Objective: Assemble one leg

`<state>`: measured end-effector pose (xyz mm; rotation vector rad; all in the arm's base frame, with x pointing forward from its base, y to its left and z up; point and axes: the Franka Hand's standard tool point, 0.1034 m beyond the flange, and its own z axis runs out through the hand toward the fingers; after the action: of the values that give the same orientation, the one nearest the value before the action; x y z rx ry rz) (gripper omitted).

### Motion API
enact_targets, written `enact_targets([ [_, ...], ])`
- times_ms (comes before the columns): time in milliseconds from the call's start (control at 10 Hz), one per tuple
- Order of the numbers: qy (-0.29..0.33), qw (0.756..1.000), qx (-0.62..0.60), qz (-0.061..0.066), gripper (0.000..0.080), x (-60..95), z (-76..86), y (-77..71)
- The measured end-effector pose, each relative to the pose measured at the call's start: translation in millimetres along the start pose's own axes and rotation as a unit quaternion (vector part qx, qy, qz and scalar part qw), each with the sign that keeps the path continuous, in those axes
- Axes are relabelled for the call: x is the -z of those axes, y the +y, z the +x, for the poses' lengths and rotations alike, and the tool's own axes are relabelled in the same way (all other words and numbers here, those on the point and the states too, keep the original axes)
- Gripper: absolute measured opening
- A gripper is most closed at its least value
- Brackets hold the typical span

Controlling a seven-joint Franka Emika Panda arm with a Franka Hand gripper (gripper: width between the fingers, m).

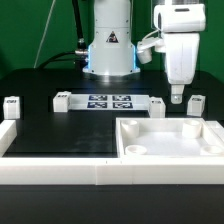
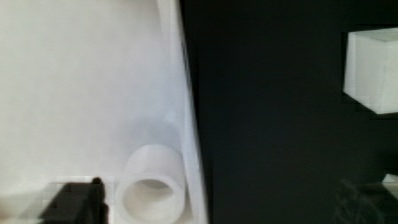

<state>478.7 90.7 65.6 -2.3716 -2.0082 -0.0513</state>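
Several small white legs with tags stand on the black table: one at the exterior view's far left (image 1: 12,105), one beside the marker board (image 1: 60,99), and two at the right (image 1: 158,105) (image 1: 197,104). My gripper (image 1: 177,96) hangs just above the table between the two right legs, behind the tray-shaped piece. In the wrist view the gripper (image 2: 228,205) is open and empty, with one dark finger (image 2: 71,200) showing over the white tray piece (image 2: 80,90), near a round socket (image 2: 157,185). One white leg (image 2: 374,70) stands apart on the black table.
The large white square tray-shaped piece (image 1: 172,148) lies at the front right with a round socket in its corner (image 1: 134,149). The marker board (image 1: 110,101) lies at the back middle. A white L-shaped wall (image 1: 50,172) borders the front and left. The robot base (image 1: 108,45) stands behind.
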Motion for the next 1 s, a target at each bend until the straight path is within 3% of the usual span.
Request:
enact_targets([
  [200,0.0,1.0,-0.029,0.0,0.0649,-0.2,-0.2,0.1],
  [400,0.004,0.99,-0.143,-0.002,0.0649,0.1,1.2,-0.9],
  [500,0.014,0.968,-0.252,-0.007,0.0649,-0.2,3.9,-9.1],
  [600,0.016,0.943,-0.333,-0.001,0.0649,-2.9,6.6,-18.5],
  [1000,0.022,0.863,-0.505,0.011,0.0649,-4.9,18.4,-24.3],
])
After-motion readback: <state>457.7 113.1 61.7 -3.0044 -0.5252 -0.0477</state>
